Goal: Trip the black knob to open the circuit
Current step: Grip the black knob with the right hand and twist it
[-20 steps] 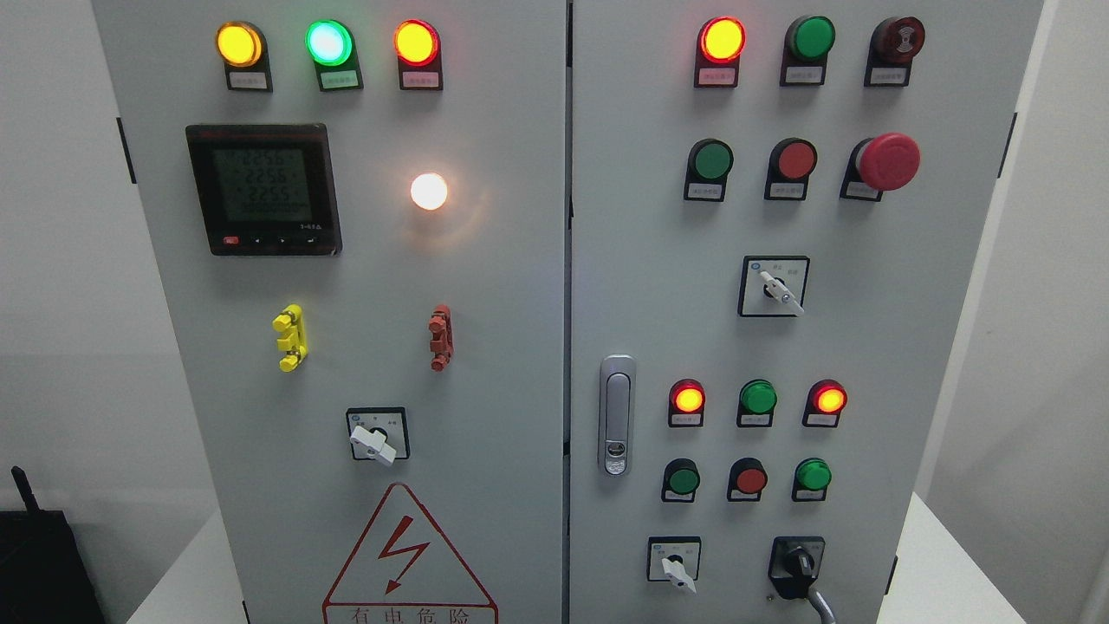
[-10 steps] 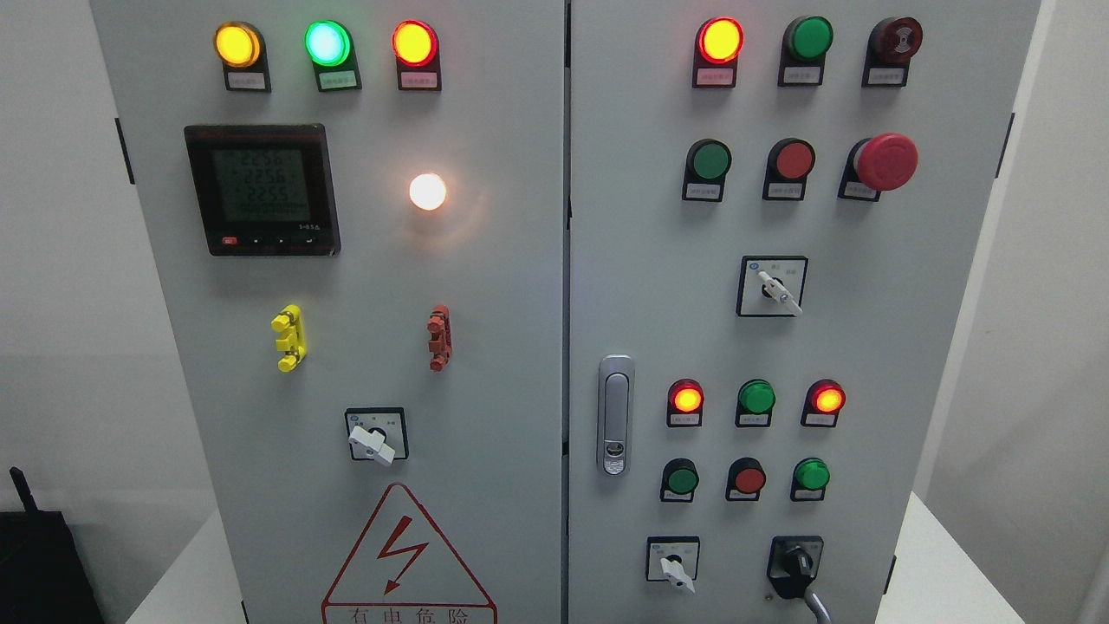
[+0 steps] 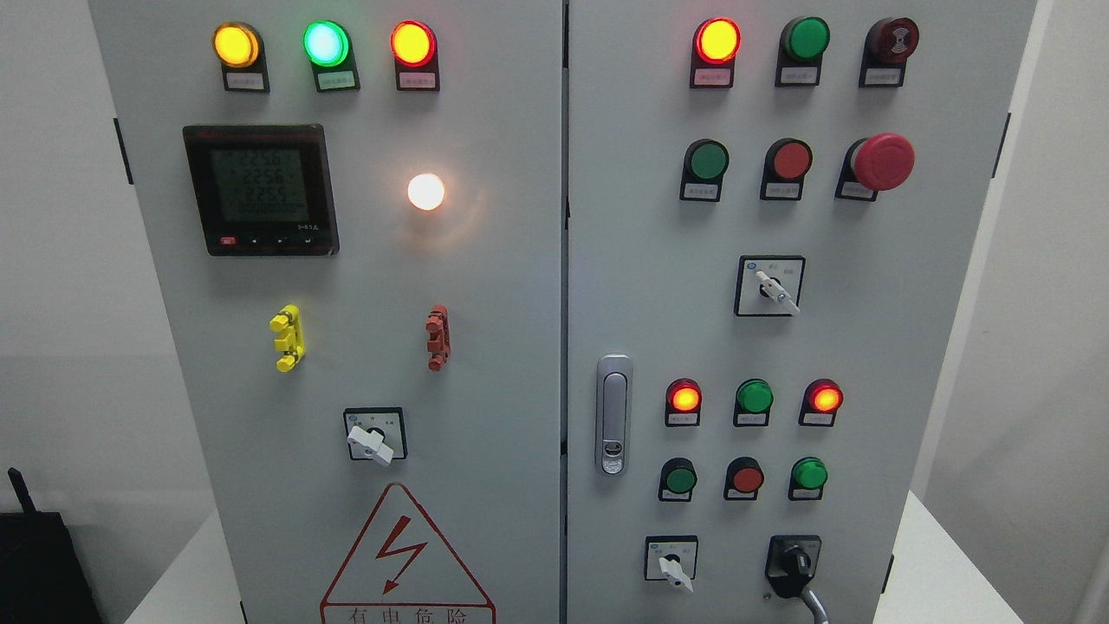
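Observation:
The black knob sits at the lower right of the grey electrical cabinet, on its right door. Its handle points down. A grey cable runs down from just below it. Neither of my hands nor arms appears in the head view. Nothing touches the knob.
White selector switches, a red mushroom stop button, lit indicator lamps, a door latch and a digital meter crowd the panel. A black device stands at the lower left.
The whole view has drifted a few pixels to the left. The meter's digits flicker. Nothing on the panel has been moved.

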Controlling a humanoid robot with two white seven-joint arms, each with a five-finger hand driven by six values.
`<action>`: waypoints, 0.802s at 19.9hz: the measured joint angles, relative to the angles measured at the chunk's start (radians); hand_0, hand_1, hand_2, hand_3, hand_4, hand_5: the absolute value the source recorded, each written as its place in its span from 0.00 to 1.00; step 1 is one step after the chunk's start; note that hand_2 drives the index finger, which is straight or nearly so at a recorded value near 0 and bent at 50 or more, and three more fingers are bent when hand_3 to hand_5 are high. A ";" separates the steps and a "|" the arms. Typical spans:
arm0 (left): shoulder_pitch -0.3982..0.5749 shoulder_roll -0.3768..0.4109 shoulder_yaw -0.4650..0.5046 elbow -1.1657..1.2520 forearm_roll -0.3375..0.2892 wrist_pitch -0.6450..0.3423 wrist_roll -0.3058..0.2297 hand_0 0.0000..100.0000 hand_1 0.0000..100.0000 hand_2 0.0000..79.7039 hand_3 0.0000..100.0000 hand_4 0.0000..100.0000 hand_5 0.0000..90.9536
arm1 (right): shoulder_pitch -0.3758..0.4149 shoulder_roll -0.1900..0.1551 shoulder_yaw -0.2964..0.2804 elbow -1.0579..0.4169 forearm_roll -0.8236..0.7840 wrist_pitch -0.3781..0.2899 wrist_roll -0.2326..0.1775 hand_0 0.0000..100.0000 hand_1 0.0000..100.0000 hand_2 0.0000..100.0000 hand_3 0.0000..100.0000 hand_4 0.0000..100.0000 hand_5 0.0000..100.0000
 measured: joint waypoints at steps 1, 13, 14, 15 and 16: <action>0.000 0.000 0.000 0.000 0.000 0.000 0.000 0.12 0.39 0.00 0.00 0.00 0.00 | 0.000 0.000 0.000 0.000 0.000 0.000 0.000 1.00 1.00 0.00 1.00 1.00 0.89; 0.000 0.000 0.000 0.000 0.000 0.000 0.000 0.12 0.39 0.00 0.00 0.00 0.00 | -0.002 0.000 0.009 0.002 -0.001 0.000 0.001 1.00 1.00 0.00 1.00 1.00 0.88; 0.000 0.000 0.000 0.000 0.000 0.000 0.000 0.12 0.39 0.00 0.00 0.00 0.00 | -0.002 0.000 0.009 0.002 -0.001 0.000 0.001 1.00 1.00 0.00 1.00 1.00 0.88; 0.000 0.000 0.000 0.000 0.000 0.000 0.000 0.12 0.39 0.00 0.00 0.00 0.00 | -0.002 0.000 0.010 0.002 -0.001 0.000 0.001 1.00 1.00 0.00 1.00 1.00 0.88; 0.000 0.000 0.000 0.000 0.000 0.000 0.000 0.12 0.39 0.00 0.00 0.00 0.00 | -0.002 0.000 0.012 0.001 -0.001 0.000 0.001 1.00 1.00 0.00 1.00 1.00 0.88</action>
